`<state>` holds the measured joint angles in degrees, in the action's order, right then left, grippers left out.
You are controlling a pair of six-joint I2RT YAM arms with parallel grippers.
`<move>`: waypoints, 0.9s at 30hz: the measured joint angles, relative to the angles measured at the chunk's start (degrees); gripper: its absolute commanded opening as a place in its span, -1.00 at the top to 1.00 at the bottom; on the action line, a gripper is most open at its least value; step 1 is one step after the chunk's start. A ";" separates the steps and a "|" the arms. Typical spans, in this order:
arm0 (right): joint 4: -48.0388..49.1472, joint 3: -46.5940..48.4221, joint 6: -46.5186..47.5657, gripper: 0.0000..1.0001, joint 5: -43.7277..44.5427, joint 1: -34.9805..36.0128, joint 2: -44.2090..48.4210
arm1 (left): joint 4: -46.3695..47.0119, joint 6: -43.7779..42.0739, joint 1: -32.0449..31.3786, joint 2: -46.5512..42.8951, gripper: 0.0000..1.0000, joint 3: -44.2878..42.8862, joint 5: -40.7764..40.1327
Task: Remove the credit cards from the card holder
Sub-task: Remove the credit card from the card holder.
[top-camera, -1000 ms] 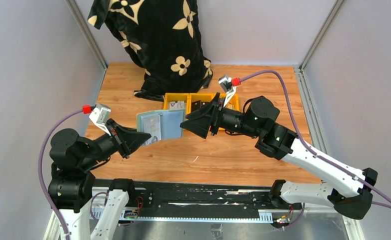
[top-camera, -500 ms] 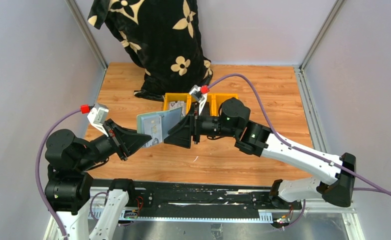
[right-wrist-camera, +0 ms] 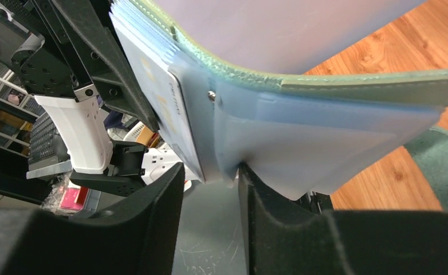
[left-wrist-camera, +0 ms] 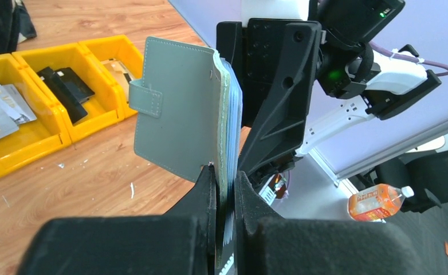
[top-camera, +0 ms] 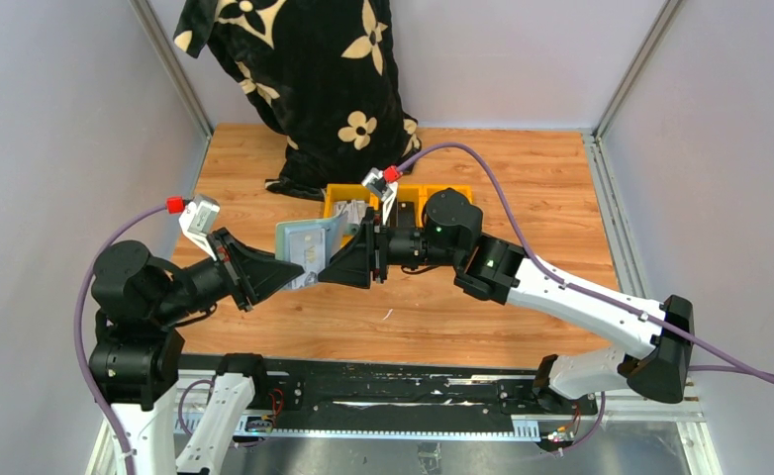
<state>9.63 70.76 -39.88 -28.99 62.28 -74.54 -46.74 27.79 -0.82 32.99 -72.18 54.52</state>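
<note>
Card holder (left-wrist-camera: 179, 109) upright, off table, lower edge pinched by left gripper (left-wrist-camera: 224, 179). Right gripper (right-wrist-camera: 210, 169) part-spread astride pocket leaves, grip uncertain; credit cards (right-wrist-camera: 158, 97) edge-on to it, nearer left arm

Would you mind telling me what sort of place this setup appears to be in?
Probably a robotics lab cell: a wooden table walled by pale panels, yellow sorting bins, and a black office chair beyond.

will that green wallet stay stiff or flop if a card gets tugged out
Probably floppy: the wallet curves, and only the left gripper pinches one edge. Its clear sleeves look thin, so they may drag along.
</note>
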 measured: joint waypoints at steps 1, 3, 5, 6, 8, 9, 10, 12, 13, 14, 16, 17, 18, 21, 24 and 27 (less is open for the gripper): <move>0.09 0.07 -0.09 0.25 -0.09 0.00 0.00 | -0.13 0.09 0.00 0.00 1.00 -0.31 0.11; 0.28 0.13 -0.22 0.30 -0.22 0.00 0.00 | -0.22 0.26 0.00 -0.09 1.00 -0.85 0.20; 0.28 0.28 -0.42 0.33 -0.42 0.00 0.00 | -0.33 0.33 0.00 -0.22 1.00 -1.11 0.17; 0.22 0.39 -0.52 0.35 -0.50 0.00 0.00 | -0.50 0.33 0.00 -0.26 1.00 -1.20 0.04; 0.22 0.44 -0.61 0.37 -0.59 0.00 0.00 | -1.20 0.22 0.00 -0.26 1.00 -1.77 -0.55; 0.24 0.44 -0.63 0.38 -0.59 0.00 0.02 | -1.60 0.11 0.00 -0.26 1.00 -2.08 -0.87; 0.24 0.46 -0.66 0.39 -0.59 0.00 0.02 | -2.19 -0.07 0.00 -0.26 1.00 -2.49 -1.20; 0.28 0.61 -0.76 0.42 -0.61 0.11 0.02 | -2.97 -0.26 0.00 -0.26 1.00 -3.17 -1.44; 0.39 0.68 -0.83 0.44 -0.66 0.22 0.04 | -3.19 -0.35 0.00 -0.26 1.00 -3.48 -1.57; 0.57 0.70 -0.85 0.45 -0.66 0.35 0.07 | -3.37 -0.37 0.00 -0.28 1.00 -3.72 -1.64; 0.85 0.72 -0.94 0.46 -0.83 0.59 0.11 | -3.54 -0.55 0.00 -0.44 1.00 -3.89 -1.79; 0.92 0.72 -0.98 0.46 -0.96 0.72 0.09 | -3.61 -0.63 0.00 -0.55 1.00 -3.89 -1.84; 0.94 0.74 -1.03 0.45 -1.03 0.79 0.11 | -3.69 -0.79 0.00 -0.66 1.00 -3.87 -1.81; 0.92 0.74 -1.09 0.41 -1.33 0.96 0.09 | -3.72 -1.09 0.00 -0.98 1.00 -3.26 -1.40; 0.85 0.74 -1.16 0.22 -1.62 0.98 0.09 | -3.72 -1.49 0.00 -1.03 1.00 -2.71 -0.85; 1.05 0.74 -1.53 0.11 -2.23 1.03 0.11 | -3.78 -2.14 0.00 -1.03 1.00 -2.36 -0.52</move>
<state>10.68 71.50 -41.41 -31.22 63.31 -74.43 -50.52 25.65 -0.82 31.97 -74.54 54.00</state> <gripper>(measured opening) 0.402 0.068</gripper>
